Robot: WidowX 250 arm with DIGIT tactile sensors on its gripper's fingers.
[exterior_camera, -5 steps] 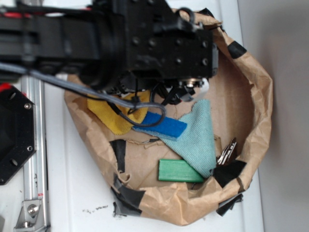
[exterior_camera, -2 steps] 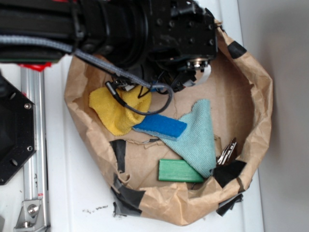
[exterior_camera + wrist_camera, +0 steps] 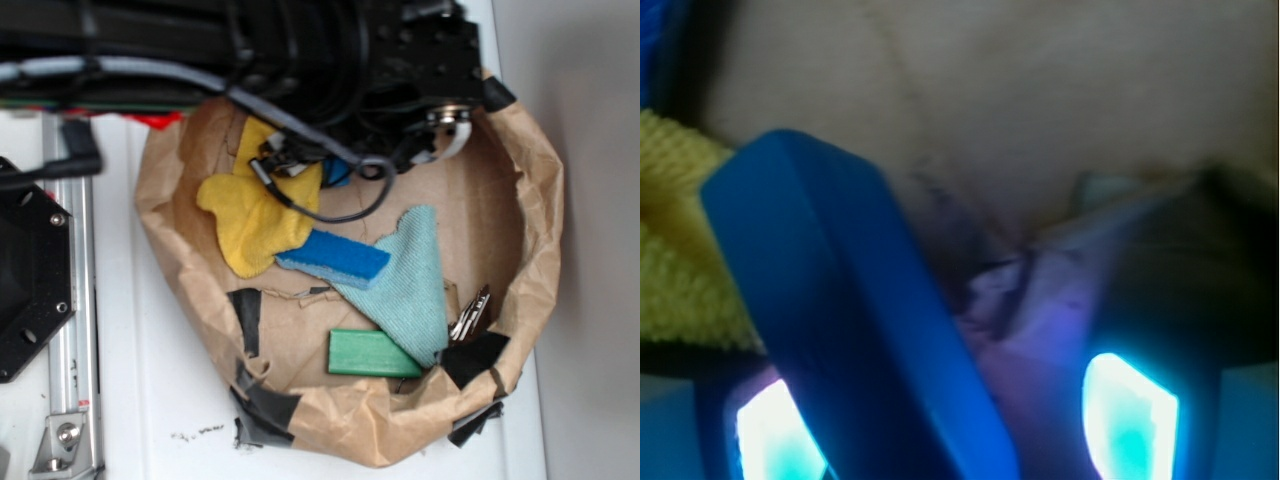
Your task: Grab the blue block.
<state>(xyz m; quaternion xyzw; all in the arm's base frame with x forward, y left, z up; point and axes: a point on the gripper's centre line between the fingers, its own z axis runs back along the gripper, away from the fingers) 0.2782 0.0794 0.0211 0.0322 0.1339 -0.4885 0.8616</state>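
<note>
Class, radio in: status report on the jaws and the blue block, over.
Gripper: jaws apart, straddling blue block; grip unconfirmed. Yellow cloth beside block. Over.

The blue block (image 3: 855,320) is a slim, smooth bar with hard edges. In the wrist view it stands tilted, very close, its lower end between two glowing pads.

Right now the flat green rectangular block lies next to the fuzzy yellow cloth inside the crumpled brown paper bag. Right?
Not quite. The flat green rectangular block is inside the crumpled brown paper bag, but it lies beside the light teal cloth, apart from the fuzzy yellow cloth. The exterior view shows it.
</note>
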